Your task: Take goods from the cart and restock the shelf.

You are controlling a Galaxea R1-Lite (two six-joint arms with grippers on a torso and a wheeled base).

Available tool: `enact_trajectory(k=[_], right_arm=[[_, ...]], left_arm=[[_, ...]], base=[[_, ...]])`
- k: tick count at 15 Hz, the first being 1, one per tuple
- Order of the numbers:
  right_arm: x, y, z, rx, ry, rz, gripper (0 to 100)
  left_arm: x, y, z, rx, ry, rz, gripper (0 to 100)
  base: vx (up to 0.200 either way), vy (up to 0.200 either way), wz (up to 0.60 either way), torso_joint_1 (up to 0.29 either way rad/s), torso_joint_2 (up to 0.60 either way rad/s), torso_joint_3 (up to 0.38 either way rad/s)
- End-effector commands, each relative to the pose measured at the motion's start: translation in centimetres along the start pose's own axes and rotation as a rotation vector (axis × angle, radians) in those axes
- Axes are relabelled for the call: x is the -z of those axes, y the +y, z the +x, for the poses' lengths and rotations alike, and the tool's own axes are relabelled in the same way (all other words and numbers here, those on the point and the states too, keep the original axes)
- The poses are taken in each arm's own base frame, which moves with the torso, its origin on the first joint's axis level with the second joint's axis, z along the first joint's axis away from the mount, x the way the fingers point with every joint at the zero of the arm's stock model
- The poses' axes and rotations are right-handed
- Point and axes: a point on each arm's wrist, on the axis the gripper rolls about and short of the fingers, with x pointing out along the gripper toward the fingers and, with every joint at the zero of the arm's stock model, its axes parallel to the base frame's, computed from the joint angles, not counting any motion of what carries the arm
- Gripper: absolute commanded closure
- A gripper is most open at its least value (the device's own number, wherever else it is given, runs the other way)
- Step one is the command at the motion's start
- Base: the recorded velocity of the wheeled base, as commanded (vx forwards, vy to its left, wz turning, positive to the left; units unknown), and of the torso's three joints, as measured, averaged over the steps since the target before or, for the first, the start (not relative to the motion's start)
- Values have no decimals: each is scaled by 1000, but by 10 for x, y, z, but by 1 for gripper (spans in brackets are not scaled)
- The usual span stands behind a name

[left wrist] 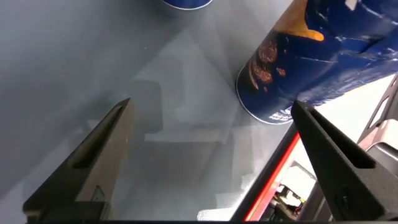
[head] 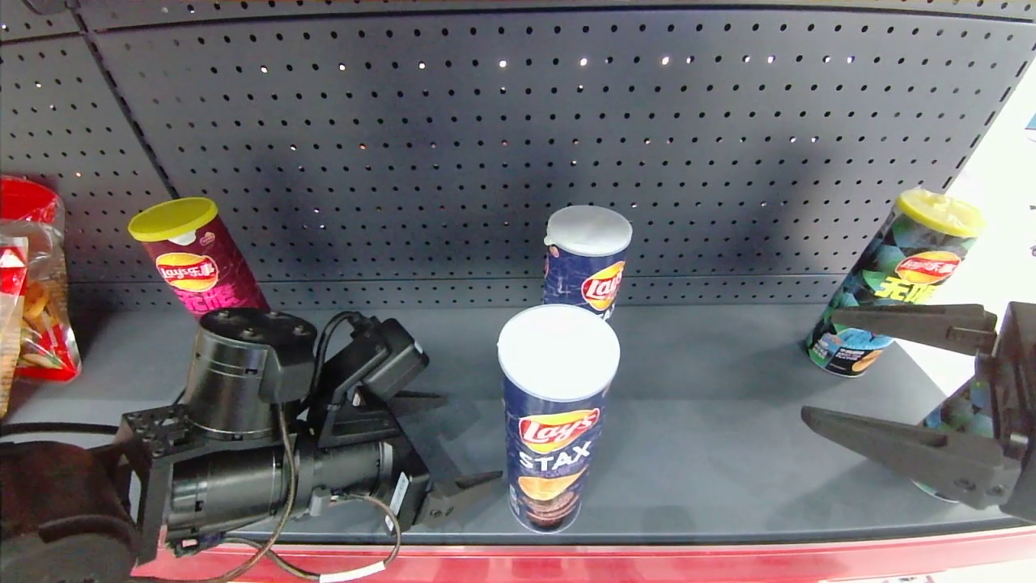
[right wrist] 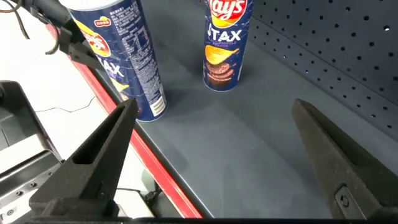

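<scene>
The shelf deck (head: 712, 421) is smooth grey sheet metal with a perforated pegboard (head: 486, 146) as its back wall and a red lip (head: 647, 559) along its front edge.

The left gripper (head: 441, 445) lies low over the deck close to the lip. Its dark, wedge-shaped fingers (left wrist: 93, 168) are spread wide and hold nothing. Just beyond its fingertips stands the front blue canister (head: 558, 421), an upright glossy cylinder with a flat white lid, near the lip and not touching the fingers. Farther back from this gripper, against the pegboard, stands the rear blue canister (head: 587, 263), of the same shape. Behind the left wrist, a magenta canister (head: 194, 259) with a yellow lid stands by the back wall, and a crinkled clear snack bag (head: 32, 283) sits at the deck's far end.

The right gripper (head: 821, 364) is also wide open and empty, pointing across bare deck towards the two blue canisters, well apart from them. A teal patterned canister (head: 890, 283) with a yellow lid stands behind its upper finger. A second patterned canister (head: 948, 411) is largely hidden behind its lower finger.
</scene>
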Motion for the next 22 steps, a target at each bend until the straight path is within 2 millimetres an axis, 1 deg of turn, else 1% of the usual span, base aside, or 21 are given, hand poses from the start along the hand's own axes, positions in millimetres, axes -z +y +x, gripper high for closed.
enact_trajectory(k=[1,8,22], right_arm=[[0,0,1,-1,1,2,0],[0,0,0,0,-2,10,0],[-4,0,-1,2,-13,6,0]], left_arm=[[1,1,3,1,7,-2,0],[-4,3,10,2,2,6,0],[-4,2,15,11,11,10,0]], base=[[0,0,0,0,0,0],[0,0,0,0,0,0],[0,0,0,0,0,0]])
